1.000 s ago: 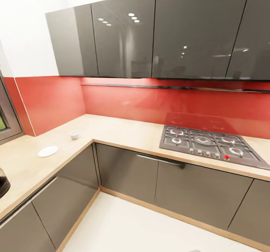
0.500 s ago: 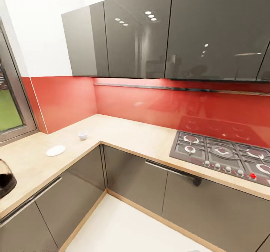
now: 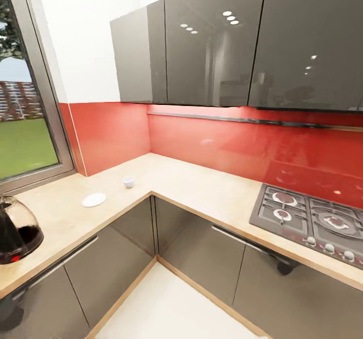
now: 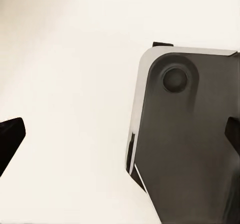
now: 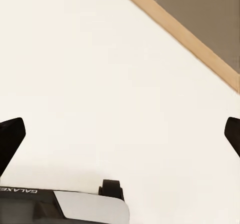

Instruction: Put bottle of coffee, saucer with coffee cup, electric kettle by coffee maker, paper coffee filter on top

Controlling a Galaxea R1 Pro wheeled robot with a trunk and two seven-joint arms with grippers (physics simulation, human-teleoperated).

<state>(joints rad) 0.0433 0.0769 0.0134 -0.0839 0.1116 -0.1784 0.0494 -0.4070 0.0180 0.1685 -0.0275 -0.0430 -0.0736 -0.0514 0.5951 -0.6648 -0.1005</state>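
Observation:
The kitchen countertop (image 3: 201,187) runs in an L under a red backsplash. A small white saucer (image 3: 94,200) lies on its left leg. The white coffee cup (image 3: 129,181) stands apart from the saucer, nearer the corner. At the left edge of the head view the rounded glass electric kettle (image 3: 16,230) sits on the counter, partly cut off, dark at its base. My left gripper (image 4: 120,139) is open over pale floor beside a grey part of the robot. My right gripper (image 5: 120,134) is open above the floor, holding nothing.
A gas hob (image 3: 312,218) is set into the counter at the right. Glossy grey wall cabinets (image 3: 212,51) hang above and a window (image 3: 25,102) stands at the left. Grey base cabinets (image 3: 196,243) with a wooden plinth (image 5: 190,39) border the pale floor (image 3: 171,308).
The camera has turned left, so the whole scene slid right. More of the window and the kettle now shows, and less of the hob. Cup and saucer stay in place on the counter.

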